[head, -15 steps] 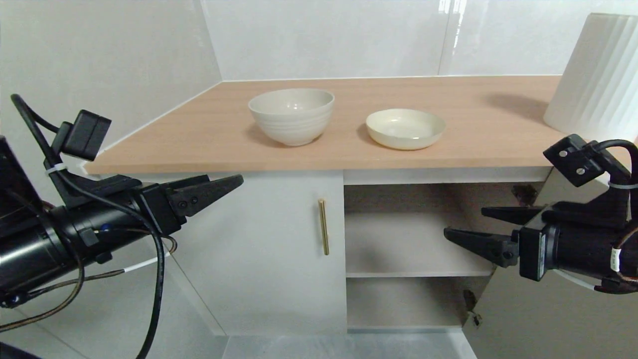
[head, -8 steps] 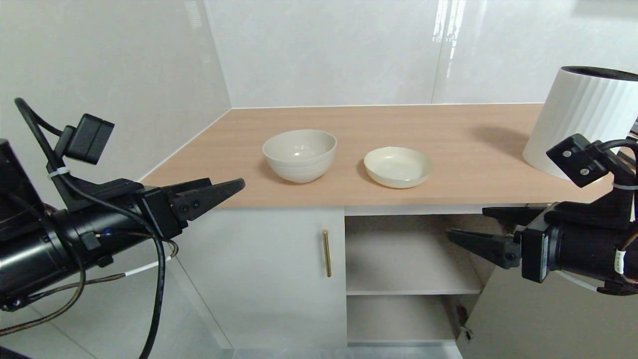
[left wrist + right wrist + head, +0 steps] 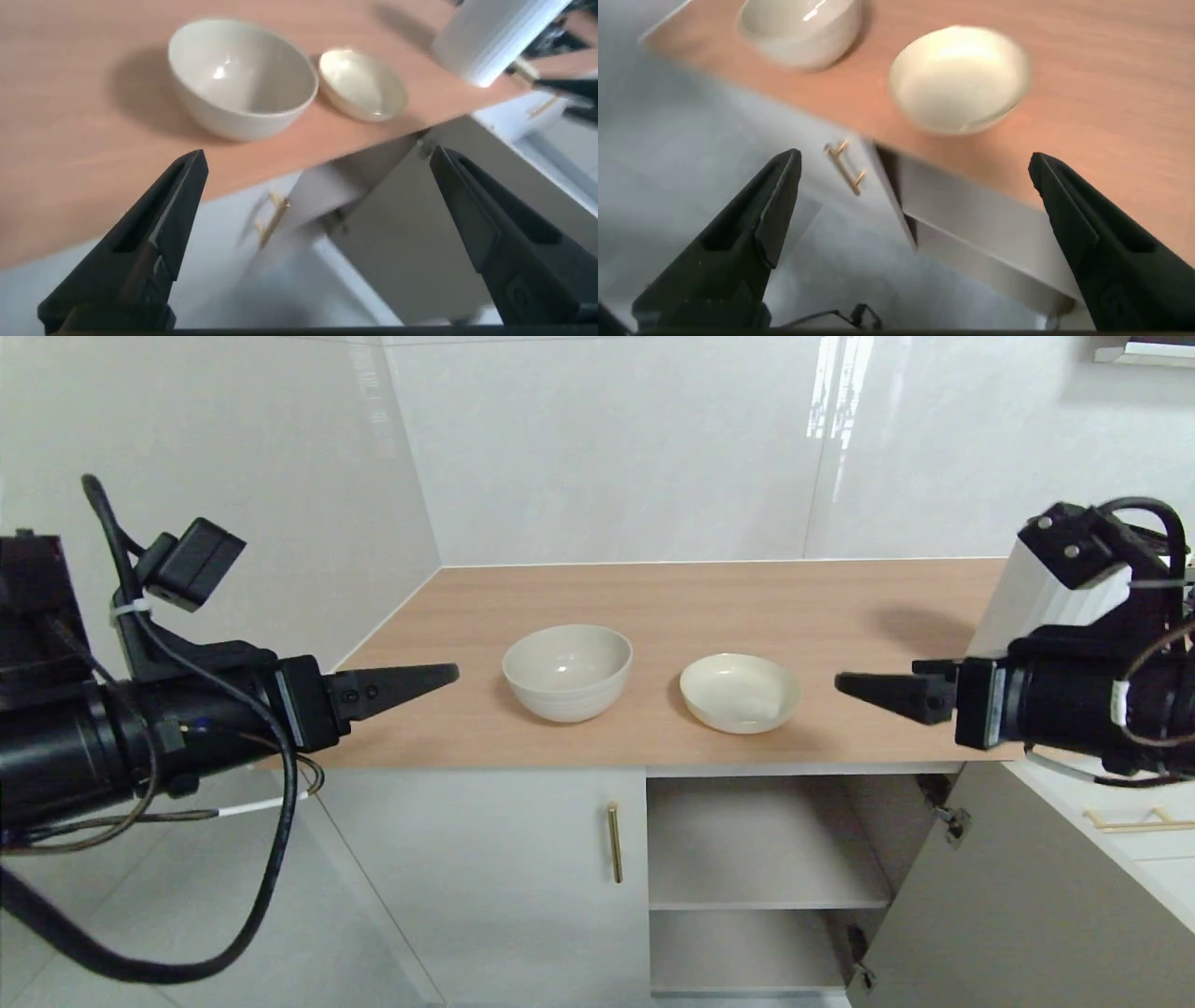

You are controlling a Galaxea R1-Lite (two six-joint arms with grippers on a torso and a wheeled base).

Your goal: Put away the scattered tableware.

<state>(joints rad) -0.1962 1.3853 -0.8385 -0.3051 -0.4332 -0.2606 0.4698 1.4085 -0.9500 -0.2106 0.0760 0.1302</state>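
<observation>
0 of 2 pieces are stowed. Deep bowl (image 3: 567,670) and shallow bowl (image 3: 739,691) are sat near the countertop's (image 3: 653,607) front edge. Cabinet door (image 3: 990,887) is already opened. Left gripper (image 3: 448,672) and right gripper (image 3: 845,684) are held wide, nothing gripped.

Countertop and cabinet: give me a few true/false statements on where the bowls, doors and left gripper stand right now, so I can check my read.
1. The deep bowl and the shallow bowl both stand on the countertop. True.
2. The deep bowl is stacked inside the shallow bowl. False: they stand side by side, apart.
3. The right cabinet door is open. True.
4. The left gripper is shut on the deep bowl. False: it is open, empty and short of the bowl.
5. The left cabinet door is open. False: it is shut.
</observation>
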